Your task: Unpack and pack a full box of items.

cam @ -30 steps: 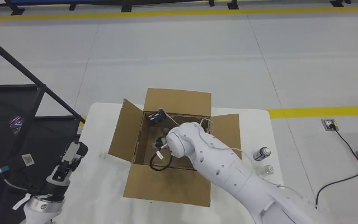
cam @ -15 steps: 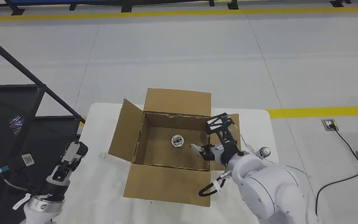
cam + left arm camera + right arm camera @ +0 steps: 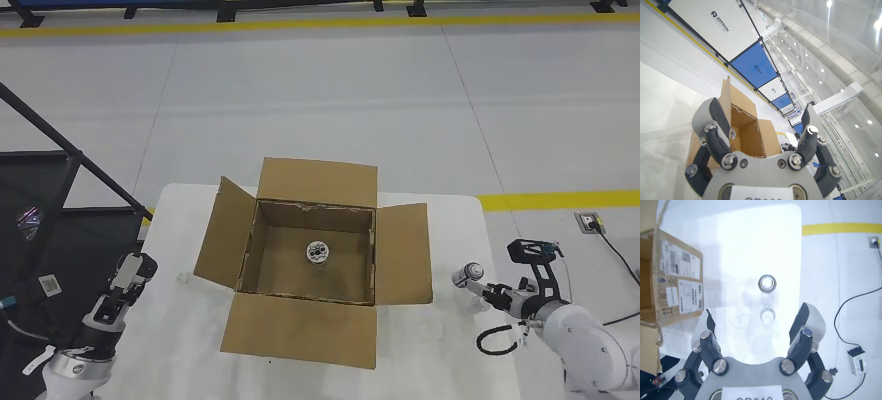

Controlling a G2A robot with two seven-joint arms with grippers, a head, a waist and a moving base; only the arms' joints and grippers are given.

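Note:
The open cardboard box (image 3: 260,315) stands mid-table with one small round item (image 3: 317,251) on its floor. My right gripper (image 3: 492,294) hangs open over the table's right edge, beside a dark can (image 3: 467,274). In the right wrist view the open right gripper (image 3: 756,313) is above a small white-capped bottle (image 3: 767,315), which stands upright, and the can (image 3: 767,283) stands just beyond it. My left gripper (image 3: 135,268) is off the table's left edge. It is open (image 3: 762,106) with nothing in it and faces the box (image 3: 761,132) and the round item (image 3: 732,133).
A black frame and dark fabric (image 3: 50,230) stand to the left of the table. The box's right flap (image 3: 681,283) lies flat with labels on the box's outer side wall. On the floor to the right run a cable (image 3: 844,306) and a small power box (image 3: 857,361).
My right arm has swung out of the box and across to the table's right edge, uncovering the round item inside. The left arm has not moved.

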